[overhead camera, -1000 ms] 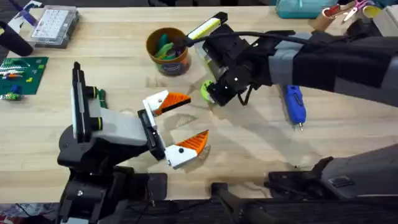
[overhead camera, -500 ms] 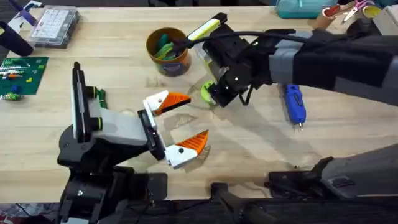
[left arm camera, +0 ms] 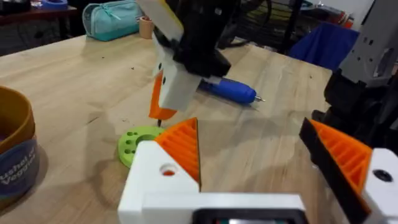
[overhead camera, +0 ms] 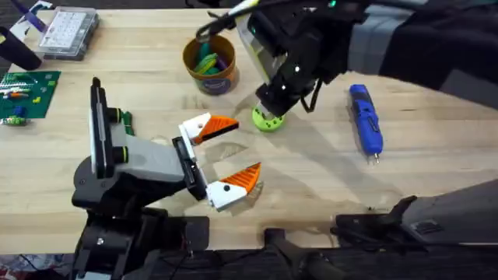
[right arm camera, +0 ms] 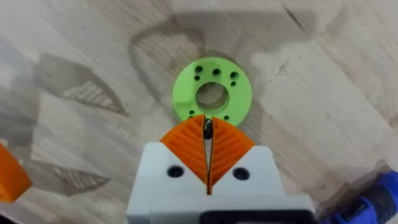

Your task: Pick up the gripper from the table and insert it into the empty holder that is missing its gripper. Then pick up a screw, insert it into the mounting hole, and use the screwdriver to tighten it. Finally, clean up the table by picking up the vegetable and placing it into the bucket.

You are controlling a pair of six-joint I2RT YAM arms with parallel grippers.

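Observation:
The lime-green part (overhead camera: pixel 268 121) (right arm camera: pixel 212 94) (left arm camera: pixel 139 143) lies flat on the table, a ring with a centre hole. My right gripper (overhead camera: pixel 274 103) (right arm camera: pixel 208 134) (left arm camera: pixel 160 113) hangs just above it, shut on a small dark screw (right arm camera: pixel 208 127) that pokes out past its orange pads. To its left the orange-brown bucket (overhead camera: pixel 208 64) (left arm camera: pixel 12 149) stands with green pieces inside. The blue screwdriver (overhead camera: pixel 366 120) (left arm camera: pixel 229 91) lies at the right, bit toward the front. My left gripper (overhead camera: pixel 232 154) (left arm camera: pixel 261 155) is open and empty, in front of the ring. The holder is in view.
At the back left are a clear parts box (overhead camera: pixel 68 31) and a green board (overhead camera: pixel 27 89). A teal pouch (overhead camera: pixel 373 8) (left arm camera: pixel 112 18) sits at the far edge. Bare wood lies between my left gripper and the screwdriver.
My right gripper has risen and drawn back toward the far side, uncovering the green ring. The left arm and the screwdriver have stayed put.

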